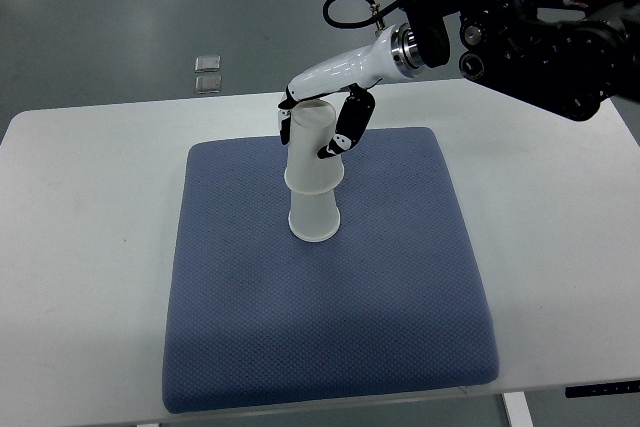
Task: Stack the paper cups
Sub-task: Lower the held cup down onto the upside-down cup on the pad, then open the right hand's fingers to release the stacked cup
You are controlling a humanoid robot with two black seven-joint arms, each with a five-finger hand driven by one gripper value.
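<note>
Blue mat (380,307) bears stacked paper cups (313,187), upper cup gripped by right robot hand (325,122)

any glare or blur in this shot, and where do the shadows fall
Top view: sharp all over, with no motion blur on the right hand or cups; lighting is soft and even; only a faint shadow on the mat beside the cups; a mild sheen on the floor, no harsh glare.

A blue mat (330,327) covers the white table (80,247); two small pads (208,73) lie beyond.
</note>
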